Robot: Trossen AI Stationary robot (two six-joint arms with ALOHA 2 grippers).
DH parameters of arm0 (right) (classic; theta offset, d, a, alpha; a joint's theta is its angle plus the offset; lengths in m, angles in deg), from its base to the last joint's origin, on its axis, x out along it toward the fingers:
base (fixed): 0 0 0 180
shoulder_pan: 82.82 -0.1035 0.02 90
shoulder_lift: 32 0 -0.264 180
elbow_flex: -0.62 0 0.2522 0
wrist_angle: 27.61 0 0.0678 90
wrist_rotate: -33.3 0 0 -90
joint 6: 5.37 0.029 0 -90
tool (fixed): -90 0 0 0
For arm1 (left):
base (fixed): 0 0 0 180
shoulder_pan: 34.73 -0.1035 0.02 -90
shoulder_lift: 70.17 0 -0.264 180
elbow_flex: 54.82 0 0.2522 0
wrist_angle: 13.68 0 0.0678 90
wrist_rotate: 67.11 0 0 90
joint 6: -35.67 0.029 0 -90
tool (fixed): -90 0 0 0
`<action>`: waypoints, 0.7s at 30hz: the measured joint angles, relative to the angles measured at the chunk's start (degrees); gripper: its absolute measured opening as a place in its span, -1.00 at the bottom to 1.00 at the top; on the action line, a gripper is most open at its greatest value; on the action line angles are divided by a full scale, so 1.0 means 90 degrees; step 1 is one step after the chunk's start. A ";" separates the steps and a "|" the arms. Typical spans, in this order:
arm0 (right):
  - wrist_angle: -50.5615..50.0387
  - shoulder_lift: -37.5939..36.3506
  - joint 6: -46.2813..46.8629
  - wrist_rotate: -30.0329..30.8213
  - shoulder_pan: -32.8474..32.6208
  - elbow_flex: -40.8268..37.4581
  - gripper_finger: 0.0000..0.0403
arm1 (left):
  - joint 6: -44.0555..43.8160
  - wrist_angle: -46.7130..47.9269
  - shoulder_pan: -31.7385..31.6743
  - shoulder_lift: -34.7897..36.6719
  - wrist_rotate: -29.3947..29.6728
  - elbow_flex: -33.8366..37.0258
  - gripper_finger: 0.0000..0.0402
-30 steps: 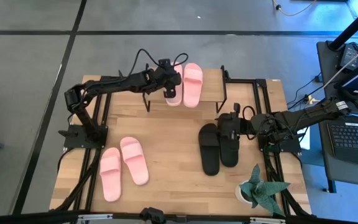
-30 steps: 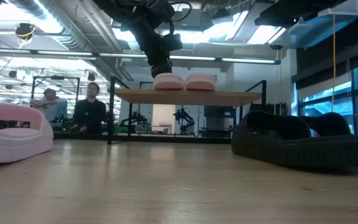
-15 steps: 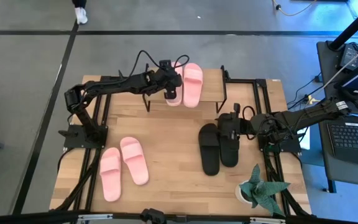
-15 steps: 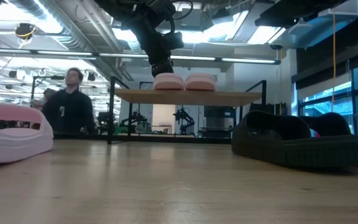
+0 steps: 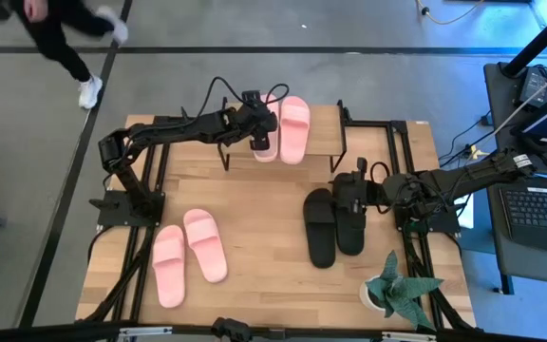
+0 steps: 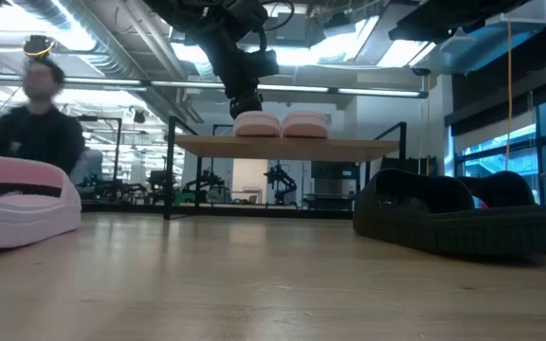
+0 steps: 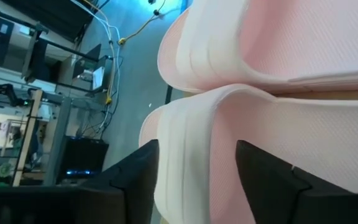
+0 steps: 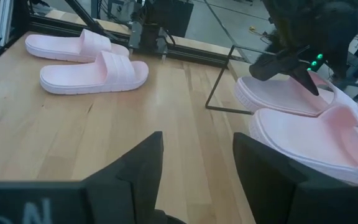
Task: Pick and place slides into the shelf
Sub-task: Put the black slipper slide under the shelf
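Fingers of the left gripper (image 7: 197,168) set on either side of the wide strap of a light pink slide (image 7: 272,155) on the shelf's (image 5: 326,142) top board; cannot tell whether gripping or already let go. Same place over the shelf as a second ago, arm stretched across from the left edge of the tabletop (image 5: 254,199). Second pink slide (image 5: 294,128) just beside the first, touching it along its length, both unmoved on the board.

Right fingers (image 8: 135,174) apart, holding nothing, bare wood visible between them. Right gripper (image 8: 194,168) high over the two black slides (image 5: 319,228) near the right side of the tabletop, exactly as before. Black pair side by side, not shifted.

Other pink pair (image 5: 188,256) lying well apart from the shelf, near the left front of the tabletop, in the same spot and at the same slant as earlier. Potted plant (image 5: 402,285) at the front right corner, unchanged.

Only real change beyond the tabletop: a person (image 5: 60,33) now striding across the floor past the far left corner, where half a second ago only one shoe showed at the edge. In the low view, the same passing person (image 6: 41,123) a dark blur at the far left, farther left than before.
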 joint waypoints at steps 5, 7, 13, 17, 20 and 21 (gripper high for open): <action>0.0000 0.0000 0.0000 0.0000 -0.0001 0.0000 -0.03 | -0.0060 0.0000 0.0046 0.0000 0.0022 0.0000 0.24; 0.0000 0.0000 0.0000 0.0000 0.0000 0.0000 -0.03 | -0.0069 -0.0015 0.0104 0.0002 0.0054 0.0000 0.28; 0.0000 0.0000 0.0000 0.0000 -0.0001 0.0000 -0.03 | -0.0064 -0.0029 0.0305 0.0012 0.0407 0.0000 0.30; 0.0000 0.0000 0.0000 0.0000 -0.0001 0.0000 -0.03 | -0.0069 0.0008 0.0412 0.0012 0.0548 0.0000 0.30; 0.0000 0.0000 0.0011 0.0000 0.0000 0.0000 -0.03 | -0.0092 0.0053 0.0541 0.0074 0.0553 0.0002 0.30; 0.0000 0.0000 0.0012 0.0000 0.0000 0.0000 -0.03 | -0.0152 0.0048 0.0589 0.0088 0.0554 0.0002 0.30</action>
